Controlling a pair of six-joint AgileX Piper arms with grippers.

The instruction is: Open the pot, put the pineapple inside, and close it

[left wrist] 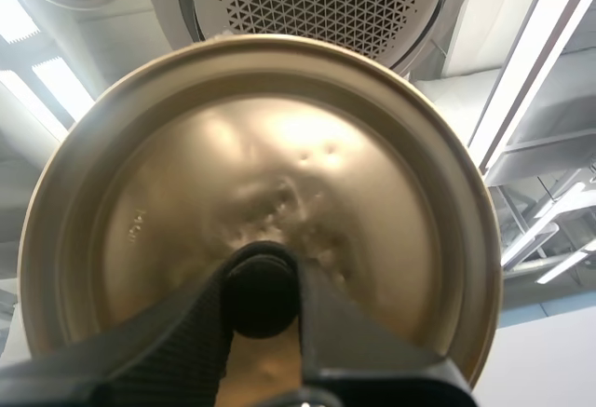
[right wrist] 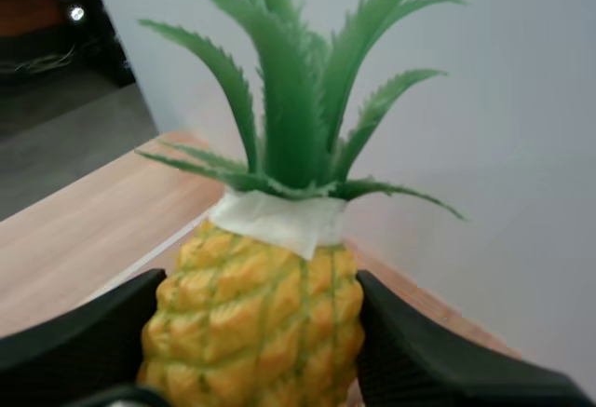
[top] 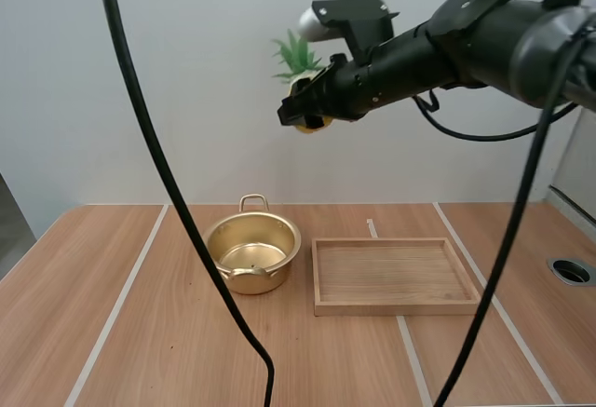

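Now, the right gripper [top: 305, 109] clamps the pineapple [right wrist: 265, 267] high above the open pot [top: 252, 253] while the left gripper [left wrist: 264, 286] pinches the lid [left wrist: 279, 165] off the pot, so an off-centre descent could strike the rim and tip the pot.

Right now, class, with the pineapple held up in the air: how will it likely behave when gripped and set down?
The pineapple is probably rigid: the right fingers pinch its sides with no visible denting. Its bumpy skin likely resists slipping. Tall under a leafy crown, it may tip over once set in the shallow pot.
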